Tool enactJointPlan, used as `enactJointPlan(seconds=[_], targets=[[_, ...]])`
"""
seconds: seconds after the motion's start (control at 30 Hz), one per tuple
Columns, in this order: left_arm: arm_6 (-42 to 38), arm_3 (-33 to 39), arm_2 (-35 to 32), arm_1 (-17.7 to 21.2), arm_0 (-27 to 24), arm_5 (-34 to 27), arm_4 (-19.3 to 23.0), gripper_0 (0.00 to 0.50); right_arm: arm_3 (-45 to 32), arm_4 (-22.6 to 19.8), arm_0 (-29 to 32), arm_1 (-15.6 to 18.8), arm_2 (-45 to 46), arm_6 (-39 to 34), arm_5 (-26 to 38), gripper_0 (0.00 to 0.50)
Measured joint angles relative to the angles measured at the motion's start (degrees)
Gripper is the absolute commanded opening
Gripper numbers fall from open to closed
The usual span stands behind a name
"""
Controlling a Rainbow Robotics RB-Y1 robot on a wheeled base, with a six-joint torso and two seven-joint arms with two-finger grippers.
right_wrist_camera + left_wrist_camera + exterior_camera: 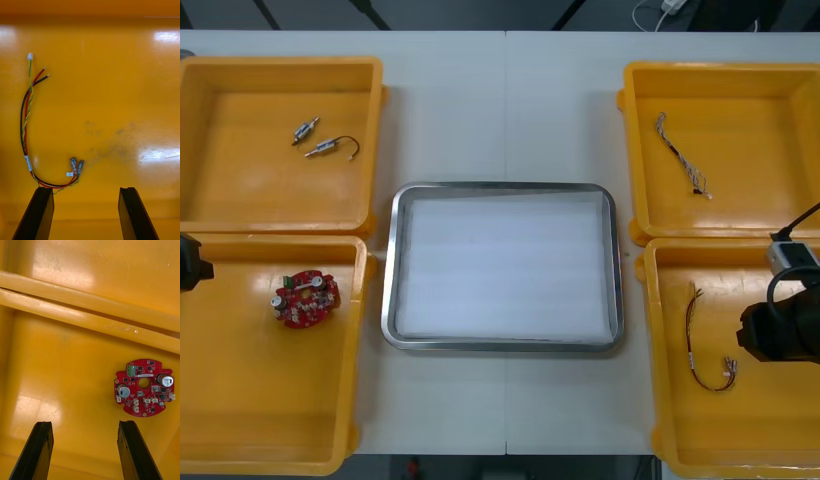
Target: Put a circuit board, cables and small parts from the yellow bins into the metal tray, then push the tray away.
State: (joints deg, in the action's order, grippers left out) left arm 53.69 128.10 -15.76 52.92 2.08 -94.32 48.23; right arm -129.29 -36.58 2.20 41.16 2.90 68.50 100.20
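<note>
tray: metal tray (502, 187) was bare, nothing loaded yet
left gripper (84, 423): jaws spread, empty, circuit board (144, 387) sat in yellow bin (56, 371) beyond
right gripper (86, 189): jaws spread, empty, by red and yellow cable (25, 123)

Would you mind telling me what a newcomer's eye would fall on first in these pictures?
The shiny metal tray, white inside and holding nothing, sits mid-table between bright yellow bins. The round red circuit board lies in the near left bin ahead of the open left gripper. The red and yellow cable curls in the near right bin by the open right gripper.
</note>
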Motion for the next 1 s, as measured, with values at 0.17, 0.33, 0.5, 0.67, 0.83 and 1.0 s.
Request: enactJointPlan(seconds=[0.17,0.33,0.5,0.67,0.83,1.0], targets=[[0.00,-2.21,1.87,0.00,-0.26,2.49,0.00,0.500,-0.03,2.01,0.36,-0.95,-3.43,-2.39,-1.60,0.500],[0.00,-3.71,4.43,0.00,-1.08,3.70,-0.91,0.500,-0.03,3.12,1.15,-2.99,-4.62,-2.75,-1.91,0.500],[0.00,-4.29,7.22,0.00,-2.17,4.21,-3.36,0.500,-0.04,3.19,2.80,-4.87,-4.72,-2.75,-4.06,0.500],[0.00,-4.55,8.78,0.00,-2.50,4.82,-3.51,0.500,-0.04,7.15,4.52,-5.48,-6.58,-2.75,-7.41,0.500],[0.00,-6.00,10.56,0.00,-2.59,7.06,-3.55,0.500,0.02,8.65,5.36,-5.51,-9.33,-2.76,-9.58,0.500],[-0.01,-8.60,13.43,0.00,-3.27,9.54,-3.58,0.500,1.38,9.44,5.88,-5.92,-10.37,-2.76,-13.36,0.500]])
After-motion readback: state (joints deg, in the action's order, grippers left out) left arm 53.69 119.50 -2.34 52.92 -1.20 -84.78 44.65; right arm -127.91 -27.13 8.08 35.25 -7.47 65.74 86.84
